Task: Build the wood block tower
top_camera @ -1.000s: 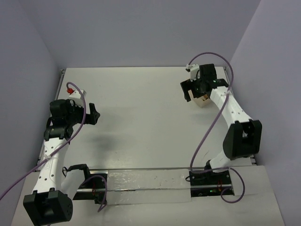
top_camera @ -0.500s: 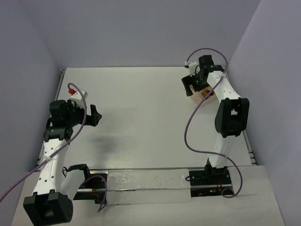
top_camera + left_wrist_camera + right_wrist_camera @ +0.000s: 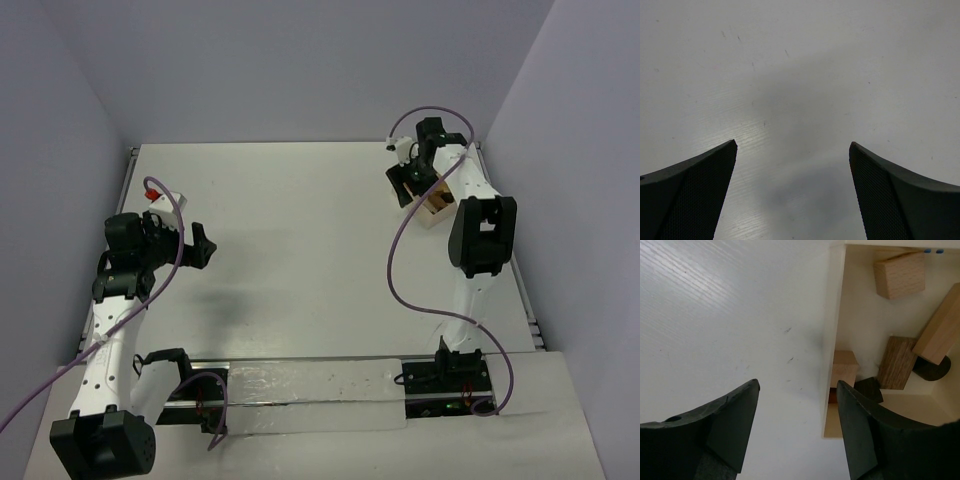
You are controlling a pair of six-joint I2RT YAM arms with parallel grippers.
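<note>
No stacked tower shows. Loose wooden blocks lie in a pale square wooden box [image 3: 834,315] at the far right of the table [image 3: 436,207]: a light tan cube [image 3: 899,274], a long tan block [image 3: 940,332], a brown block [image 3: 896,362], a small tan cube [image 3: 844,369] and dark pieces [image 3: 931,368]. My right gripper [image 3: 798,383] is open and empty, straddling the box's left wall, one finger over the table and one over the inside; it also shows in the top view [image 3: 412,180]. My left gripper [image 3: 793,144] is open and empty over bare table at the left [image 3: 200,243].
A small white and red part at the far left belongs to the left arm's wrist. The purple walls stand close behind and beside the box. A metal rail [image 3: 505,250] runs along the table's right edge.
The right arm has stretched out and folded its elbow toward the back, and its gripper has shifted slightly back and left along the box. The left arm has not moved.
</note>
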